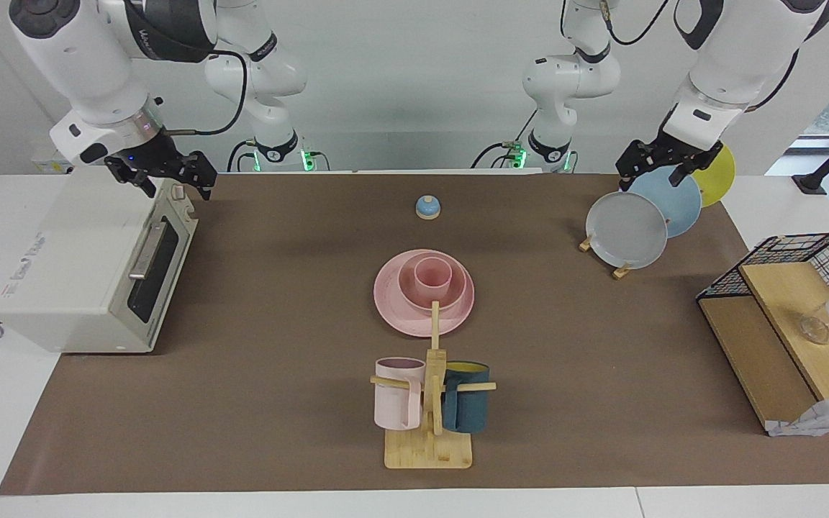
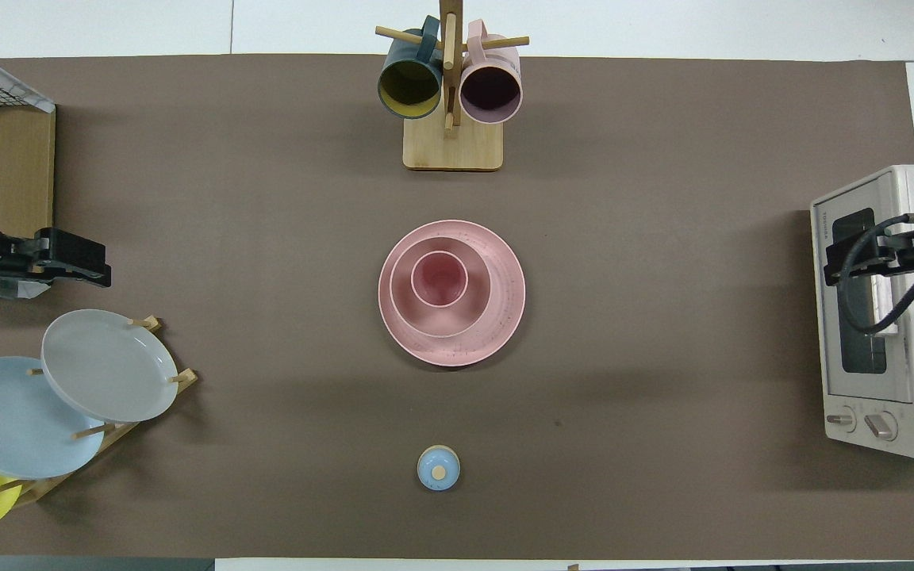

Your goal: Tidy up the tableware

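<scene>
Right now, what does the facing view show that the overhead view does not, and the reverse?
Only the facing view shows both arms' bases. Only the overhead view looks into the mugs. Both show the pink cup in the bowl on the plate, the plate rack, the left end effector over the rack and the right end effector over the oven.

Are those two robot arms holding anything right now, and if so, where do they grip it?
Nothing is held. The left tool hangs over the plate rack, the right tool over the toaster oven.
</scene>
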